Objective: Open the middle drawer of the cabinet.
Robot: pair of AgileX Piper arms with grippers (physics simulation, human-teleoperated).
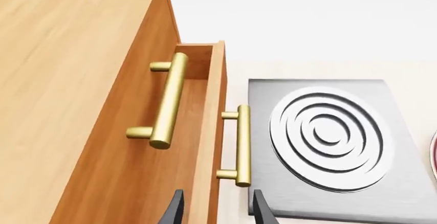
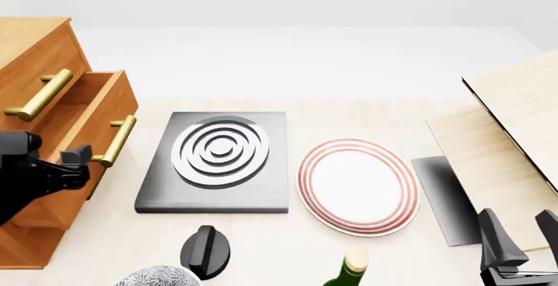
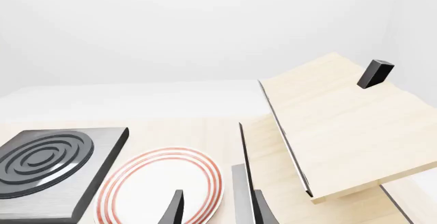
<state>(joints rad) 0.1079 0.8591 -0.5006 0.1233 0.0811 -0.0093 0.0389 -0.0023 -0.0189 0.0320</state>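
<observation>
Two grippers were seen parted and empty: the left gripper (image 1: 216, 208) was held just short of the middle drawer (image 2: 98, 113), which was pulled partly out of the cabinet (image 2: 31, 54); the right gripper (image 2: 521, 234) was held near pale boards (image 2: 514, 123).

The left arm's matte black, blocky hand (image 2: 77, 158) shows in the front view as a chunky angular housing with faceted edges and no visible markings, cables or screws. The right arm's dark grey-black hand (image 2: 523, 237) ends in two flat, tapered fingers (image 2: 492, 237) rising from a darker base. In both wrist views the fingers appear as slim black blades with pointed tips (image 1: 175, 208) (image 3: 175, 208).
</observation>
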